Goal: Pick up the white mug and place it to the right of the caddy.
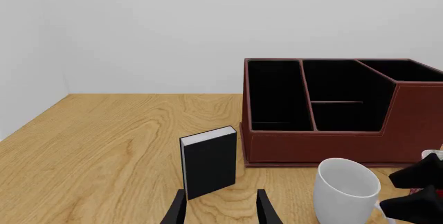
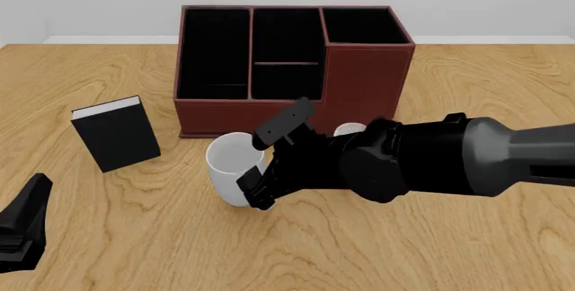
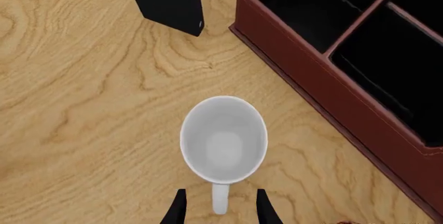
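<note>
The white mug [image 2: 231, 164] stands upright on the table just in front of the caddy [image 2: 287, 69], with its handle [image 3: 220, 199] turned toward my right gripper. My right gripper [image 3: 221, 211] is open, above and beside the mug, with its fingers on either side of the handle and not closed on it. In the front view the right gripper [image 2: 268, 159] covers the mug's right side. My left gripper [image 2: 31, 200] is open and empty at the near left, far from the mug. The left wrist view shows the mug [image 1: 344, 187] and the caddy [image 1: 339, 110].
A small black book [image 2: 115, 133] with white pages stands upright to the left of the caddy, and it also shows in the left wrist view [image 1: 209, 162]. A bit of the red mug [image 2: 347, 129] peeks out behind my right arm, close to the caddy's front.
</note>
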Available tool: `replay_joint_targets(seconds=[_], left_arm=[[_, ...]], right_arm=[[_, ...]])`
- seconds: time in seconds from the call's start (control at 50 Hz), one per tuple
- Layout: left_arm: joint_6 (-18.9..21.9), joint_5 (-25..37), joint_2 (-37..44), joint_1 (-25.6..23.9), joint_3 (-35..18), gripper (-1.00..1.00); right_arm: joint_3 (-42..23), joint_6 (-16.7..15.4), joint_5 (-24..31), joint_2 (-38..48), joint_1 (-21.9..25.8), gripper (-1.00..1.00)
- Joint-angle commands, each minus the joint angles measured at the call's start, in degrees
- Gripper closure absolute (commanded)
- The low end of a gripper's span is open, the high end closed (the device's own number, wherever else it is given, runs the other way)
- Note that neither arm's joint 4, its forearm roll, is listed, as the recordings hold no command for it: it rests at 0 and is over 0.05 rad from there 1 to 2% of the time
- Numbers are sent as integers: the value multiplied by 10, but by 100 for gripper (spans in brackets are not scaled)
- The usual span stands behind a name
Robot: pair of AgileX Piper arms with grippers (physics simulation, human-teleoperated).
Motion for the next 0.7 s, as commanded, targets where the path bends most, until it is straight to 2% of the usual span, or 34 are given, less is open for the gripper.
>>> replay_joint_targets(seconds=[0.02, 0.7], left_arm=[[0, 0, 0, 0, 0, -100], [0, 0, 0, 0, 0, -100]], right_arm=[[8, 7, -15, 15, 0, -100], [19, 21, -41, 59, 3, -100]])
